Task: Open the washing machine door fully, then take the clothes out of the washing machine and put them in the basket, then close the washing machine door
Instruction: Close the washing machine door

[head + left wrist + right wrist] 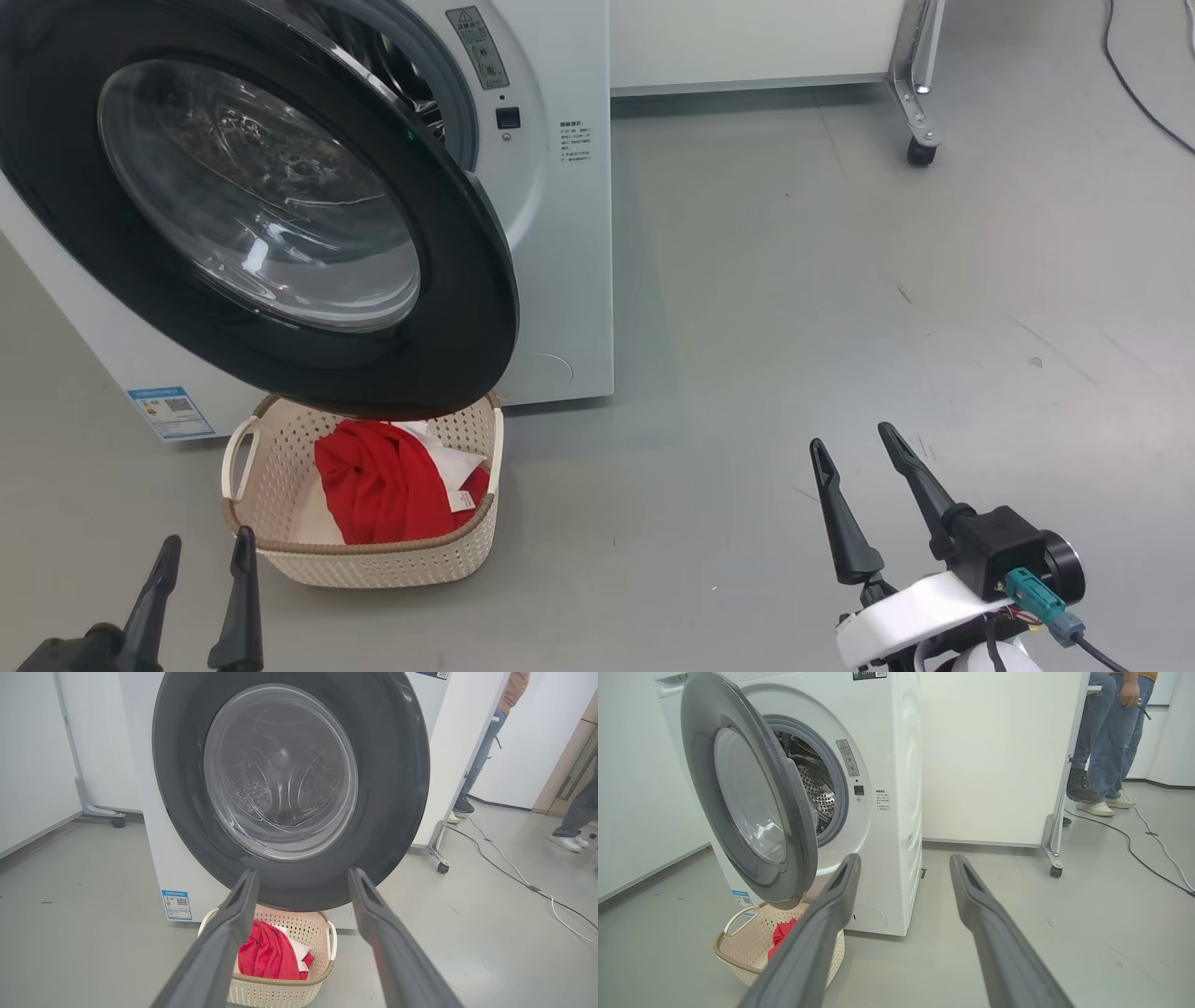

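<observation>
Red clothes point(383, 485) lying in the basket point(373, 562), the washing machine door point(448, 308) hanging partly open just above it, left hand point(207, 539) and right hand point(852, 439) both hovering released, grasping nothing.

Head camera high, downward; wrist cameras low, level; door point(261, 196) and basket point(392, 566) common to all.

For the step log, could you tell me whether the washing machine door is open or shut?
Open: the washing machine door stands swung out, baring the drum behind it.
</observation>
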